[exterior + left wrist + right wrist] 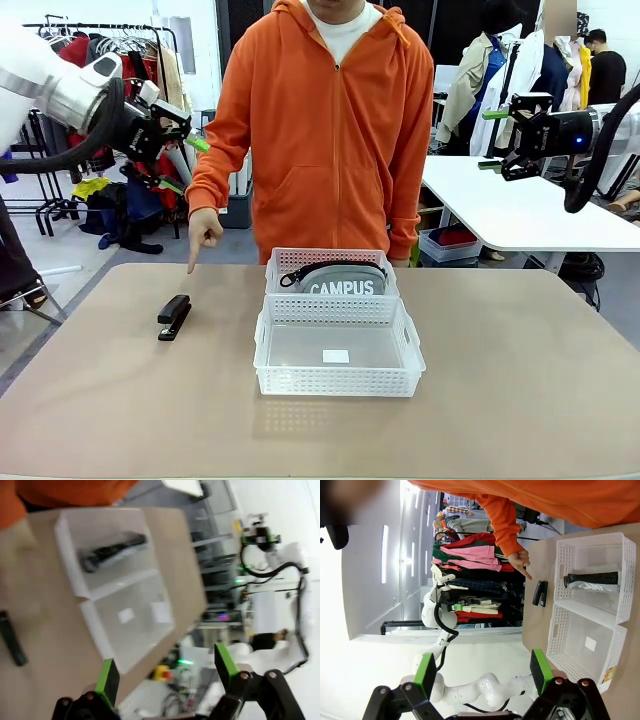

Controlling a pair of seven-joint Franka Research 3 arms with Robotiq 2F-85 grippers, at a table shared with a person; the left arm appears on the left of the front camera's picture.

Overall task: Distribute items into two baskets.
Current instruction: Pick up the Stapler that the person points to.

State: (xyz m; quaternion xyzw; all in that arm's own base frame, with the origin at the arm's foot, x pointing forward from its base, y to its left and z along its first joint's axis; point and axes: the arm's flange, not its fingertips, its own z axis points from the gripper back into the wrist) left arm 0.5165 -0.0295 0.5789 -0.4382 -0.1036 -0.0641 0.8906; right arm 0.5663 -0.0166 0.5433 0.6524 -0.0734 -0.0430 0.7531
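Beige bench [500, 380] held the stapler [174, 317] below the left hand [185, 164] (raised, released); the right hand [492, 140] hung released, well apart.

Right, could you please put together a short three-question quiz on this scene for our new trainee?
1. True or false: the black stapler lies inside the near basket.
2. Which basket holds the grey CAMPUS pouch? A) the near basket B) the far basket C) neither
3. Fill in: the person's hand points down at the ____.
Key: 1 false, it lies on the table beside the baskets; 2 B; 3 stapler.
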